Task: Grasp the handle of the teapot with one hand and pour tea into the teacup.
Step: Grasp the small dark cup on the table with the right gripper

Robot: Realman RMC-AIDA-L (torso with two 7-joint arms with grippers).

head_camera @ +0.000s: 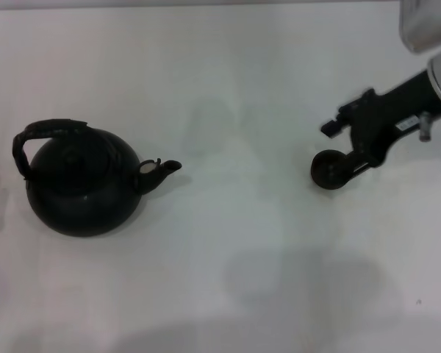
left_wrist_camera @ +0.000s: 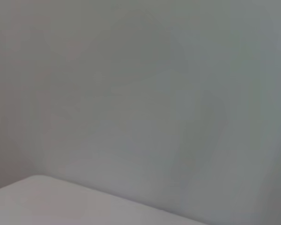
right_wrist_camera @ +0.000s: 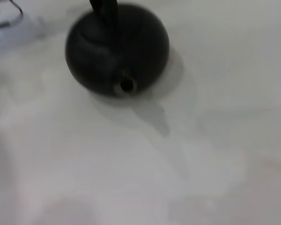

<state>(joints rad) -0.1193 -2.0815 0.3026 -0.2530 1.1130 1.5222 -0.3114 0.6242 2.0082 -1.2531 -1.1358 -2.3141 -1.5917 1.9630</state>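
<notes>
On the tabletop [head_camera: 228,66] at my left stands the teapot [head_camera: 84,184], rigid and probably heavy; I would grip its arched handle [head_camera: 48,131] at the crest. The right gripper [head_camera: 345,158] appears open above the teacup [head_camera: 328,170], well apart from the teapot. Left gripper unseen

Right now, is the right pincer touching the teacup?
Not touching. In the head view the right pincer reaches in from the right and its fingers are open above the teacup. The teapot stands far off, untouched.
</notes>
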